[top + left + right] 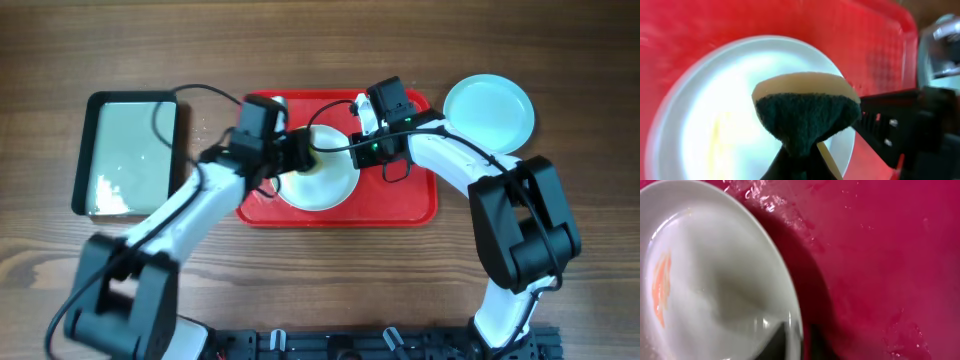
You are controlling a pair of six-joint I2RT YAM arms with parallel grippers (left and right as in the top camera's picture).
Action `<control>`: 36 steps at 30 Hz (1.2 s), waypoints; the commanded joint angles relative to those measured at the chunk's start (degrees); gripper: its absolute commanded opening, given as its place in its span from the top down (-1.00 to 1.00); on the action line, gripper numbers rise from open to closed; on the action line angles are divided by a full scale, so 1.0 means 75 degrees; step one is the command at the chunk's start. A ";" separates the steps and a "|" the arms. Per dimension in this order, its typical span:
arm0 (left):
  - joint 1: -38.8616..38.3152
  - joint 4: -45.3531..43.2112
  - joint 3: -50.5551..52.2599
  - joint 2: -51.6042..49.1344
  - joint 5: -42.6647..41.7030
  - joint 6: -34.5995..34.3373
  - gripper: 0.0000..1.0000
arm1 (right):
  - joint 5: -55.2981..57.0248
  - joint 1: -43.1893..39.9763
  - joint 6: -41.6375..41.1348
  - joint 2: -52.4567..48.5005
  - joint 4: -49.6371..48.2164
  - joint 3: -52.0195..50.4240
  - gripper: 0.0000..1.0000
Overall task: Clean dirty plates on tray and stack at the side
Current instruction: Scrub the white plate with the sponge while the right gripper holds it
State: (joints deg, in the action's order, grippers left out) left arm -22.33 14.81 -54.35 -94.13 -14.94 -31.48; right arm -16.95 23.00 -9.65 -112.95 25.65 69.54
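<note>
A white plate (325, 185) lies on the red tray (405, 200). My left gripper (300, 153) is shut on a sponge (805, 112), yellow with a dark green scouring face, held over the plate (730, 100) near a yellow smear (715, 135). My right gripper (362, 152) is shut on the plate's right rim (799, 335), with one finger inside and one outside. An orange smear (660, 287) shows on the plate (715, 280). A pale aqua plate (488, 110) sits on the table to the right of the tray. A third plate does not show.
A narrow black-rimmed tray (84, 150) with pale soapy liquid stands on the table to the left. The red tray's floor (880, 255) is wet. The right arm's black body (912, 125) shows close beside the sponge in the left wrist view.
</note>
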 commanded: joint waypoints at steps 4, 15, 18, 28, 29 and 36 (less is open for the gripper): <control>-0.0376 -0.0195 0.0015 -0.0921 0.0201 -0.0248 0.92 | -0.0149 -0.0006 -0.0137 -0.0102 0.0076 0.0152 0.68; -0.0321 0.0315 0.0017 -0.1673 0.1271 -0.0242 0.92 | -0.0140 -0.0020 -0.0265 -0.0102 0.0242 0.0152 0.91; -0.0163 0.0408 0.0015 -0.1524 0.1929 -0.0239 0.92 | -0.0114 -0.0020 -0.0303 -0.0102 0.0251 0.0152 0.91; 0.0143 0.1859 -0.0017 -0.0035 0.5700 -0.0242 0.92 | 0.0079 -0.0184 -0.0315 -0.0102 0.0391 0.0152 0.92; 0.0143 0.1810 -0.0017 0.0061 0.5374 -0.0242 0.92 | 0.0079 -0.0184 -0.0312 -0.0102 0.0393 0.0152 0.92; 0.0085 0.0731 -0.0012 0.0149 0.0012 -0.0245 0.92 | 0.0076 -0.0184 -0.0318 -0.0102 0.0388 0.0152 0.92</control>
State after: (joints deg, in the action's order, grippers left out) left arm -21.17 22.39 -54.85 -93.89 5.37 -32.75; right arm -17.89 21.65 -11.94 -112.95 28.47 70.02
